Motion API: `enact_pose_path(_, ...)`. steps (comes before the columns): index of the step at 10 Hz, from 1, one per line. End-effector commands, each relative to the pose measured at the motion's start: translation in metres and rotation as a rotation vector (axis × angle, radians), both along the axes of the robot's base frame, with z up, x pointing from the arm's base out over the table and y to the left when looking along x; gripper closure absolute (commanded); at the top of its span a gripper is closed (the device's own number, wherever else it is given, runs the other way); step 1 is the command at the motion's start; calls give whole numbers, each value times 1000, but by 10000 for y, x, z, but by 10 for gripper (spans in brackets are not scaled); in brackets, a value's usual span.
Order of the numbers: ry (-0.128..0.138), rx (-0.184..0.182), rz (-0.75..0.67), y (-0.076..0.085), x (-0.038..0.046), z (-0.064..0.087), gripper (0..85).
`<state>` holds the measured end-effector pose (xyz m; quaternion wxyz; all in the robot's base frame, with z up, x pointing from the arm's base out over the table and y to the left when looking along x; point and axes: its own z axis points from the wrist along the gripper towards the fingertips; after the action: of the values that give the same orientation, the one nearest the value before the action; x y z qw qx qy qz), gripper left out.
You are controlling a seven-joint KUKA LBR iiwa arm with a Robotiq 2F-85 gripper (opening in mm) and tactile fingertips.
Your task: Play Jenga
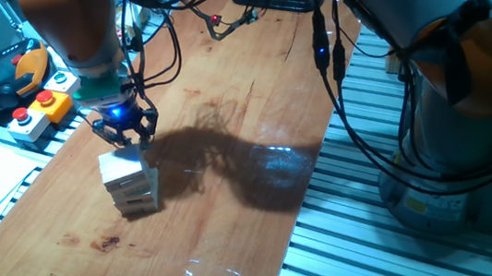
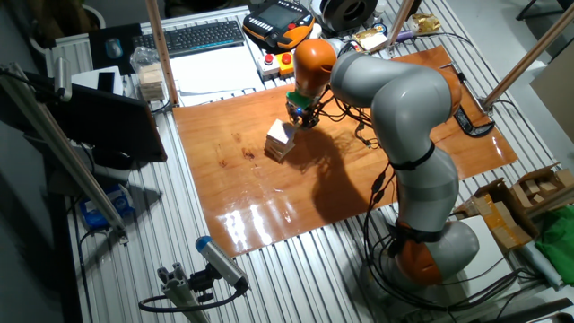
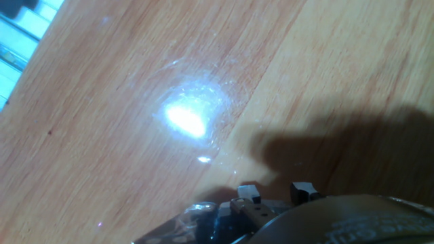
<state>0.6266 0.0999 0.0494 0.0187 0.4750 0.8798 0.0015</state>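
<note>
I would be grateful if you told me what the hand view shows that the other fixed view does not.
Only the hand view: a bright glare spot on the board, and the hand's shadow, close up. It shows no tower.
Only the other fixed view: the Jenga tower, the gripper just beside its top, the whole arm and a keyboard.
Both: the wooden board.

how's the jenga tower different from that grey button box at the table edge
The Jenga tower is pale bare wood in crosswise layers; the grey button box is one housing topped by a red button. The tower stands on the wooden board, just beside the hand; the box sits off the board on the metal rails. Both are small and blocky.
</note>
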Motion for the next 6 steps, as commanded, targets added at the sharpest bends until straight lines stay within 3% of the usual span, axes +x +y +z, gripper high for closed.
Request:
enact_pose_path(1,-3,-3,9,-40,2,13,840)
enact_pose_path(6,-23,-20,62,-224,-51,-53,840)
